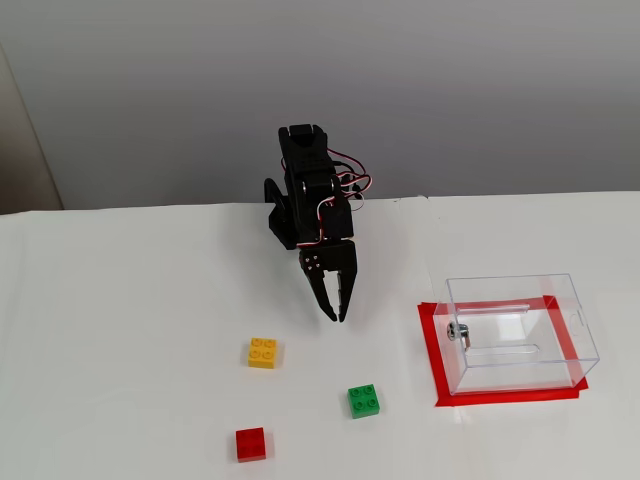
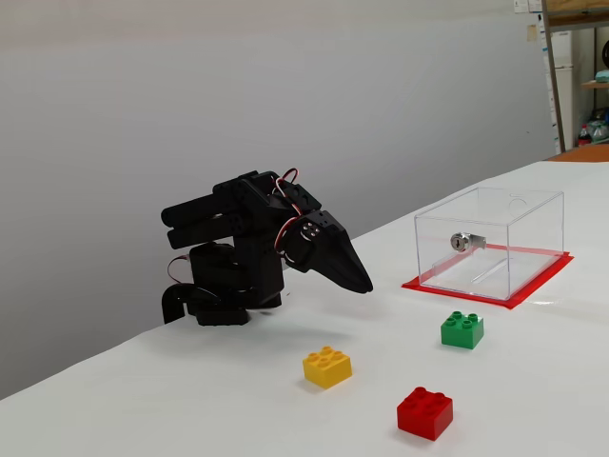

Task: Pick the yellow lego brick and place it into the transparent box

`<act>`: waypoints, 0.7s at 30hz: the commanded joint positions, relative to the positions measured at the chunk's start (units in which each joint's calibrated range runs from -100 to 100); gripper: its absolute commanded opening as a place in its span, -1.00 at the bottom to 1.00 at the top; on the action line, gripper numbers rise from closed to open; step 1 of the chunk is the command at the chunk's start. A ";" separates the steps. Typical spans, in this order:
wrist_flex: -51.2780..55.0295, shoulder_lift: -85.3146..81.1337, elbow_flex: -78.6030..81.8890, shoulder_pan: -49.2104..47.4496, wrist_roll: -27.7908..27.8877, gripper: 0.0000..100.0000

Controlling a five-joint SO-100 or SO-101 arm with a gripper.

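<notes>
In a fixed view from above and in front, the black end effector (image 1: 334, 316) hangs with its two fingers pressed together at the tips, clenched on nothing, pointing down toward the white surface (image 1: 120, 330). The yellow lego brick (image 1: 262, 353) lies on the surface just below and to the left of the fingertips, apart from them, studs up. A green lego brick (image 1: 363, 401) sits lower and slightly right of the end effector, and a red lego brick (image 1: 251, 444) lies lowest, close to the bottom edge of the picture. The transparent box (image 1: 518, 330) stands well to the right of the end effector, on a red tape rectangle (image 1: 437, 360), with a small metal lock (image 1: 458, 331) on its left wall. Bare surface lies between the fingertips and the box's left edge, and more stretches to the left of the yellow brick.

In a fixed view from the side, the end effector (image 2: 362, 281) is tilted down and rightward, closed and empty, clear of the surface (image 2: 190, 400). The yellow lego brick (image 2: 327, 367) rests below and slightly left of its tip, not touching. The green lego brick (image 2: 462, 329) is to the right, the red lego brick (image 2: 424, 412) nearer the camera. The transparent box (image 2: 500, 238) stands farther right on the red tape rectangle (image 2: 533, 286), its metal lock (image 2: 461, 242) facing the end effector, with open surface between.
</notes>
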 commanded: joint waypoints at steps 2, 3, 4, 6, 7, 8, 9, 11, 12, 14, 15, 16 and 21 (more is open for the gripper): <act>-1.02 -0.51 0.77 0.55 -0.13 -0.96; -1.11 -0.51 0.77 0.63 -0.13 -0.96; -1.11 -0.51 0.77 0.63 -0.13 -0.96; -1.11 -0.51 0.77 0.26 0.08 -0.96; -1.19 -0.51 0.59 0.11 -0.13 -0.96; -1.02 -0.42 0.23 0.11 -0.13 -0.96; -0.93 -0.42 -0.40 -0.04 -0.19 -0.96; -0.58 -0.17 -3.47 -0.92 -0.19 -0.96; -0.58 -0.08 -5.28 -1.37 -0.19 -0.96; -0.41 0.09 -8.99 -1.81 -0.19 -0.96; -0.41 0.09 -10.71 -1.81 -0.19 -0.96; -0.32 0.17 -12.34 -1.74 -0.19 -0.96; 1.33 3.06 -20.11 -0.55 -1.75 -0.95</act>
